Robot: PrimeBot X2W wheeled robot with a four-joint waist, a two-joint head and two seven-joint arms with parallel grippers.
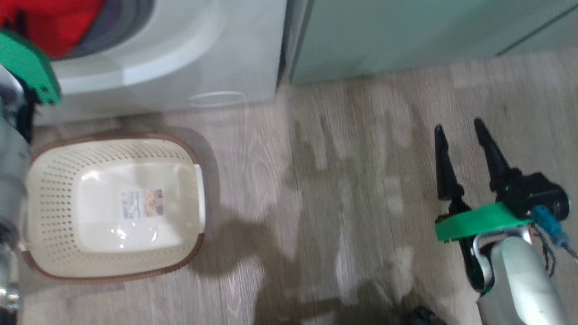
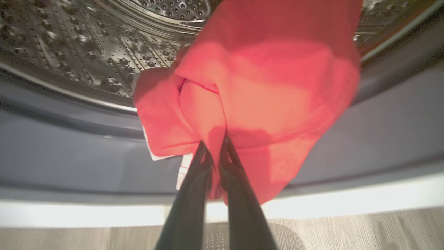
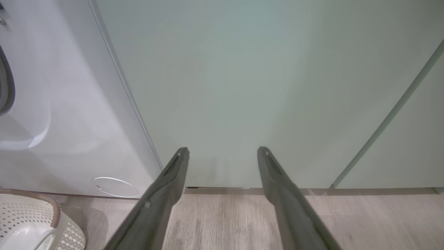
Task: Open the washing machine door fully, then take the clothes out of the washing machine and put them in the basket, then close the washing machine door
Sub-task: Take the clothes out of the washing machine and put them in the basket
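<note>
Red clothes (image 2: 263,86) hang clamped in the left pincer (image 2: 215,142) at the washing machine (image 2: 86,45) mouth; basket (image 1: 49,194) sits on the floor (image 1: 343,180) below and behind that pincer, right pincer (image 1: 458,125) wide, empty, well apart.

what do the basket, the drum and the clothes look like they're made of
The basket is likely moulded plastic, cream, slightly glossy: regular holes in the walls, glare on the bottom.
The drum looks like polished steel: bright reflections, embossed perforated pattern.
The clothes are soft red fabric, matte: they fold and drape limply. The weave is too blurred to tell.
</note>
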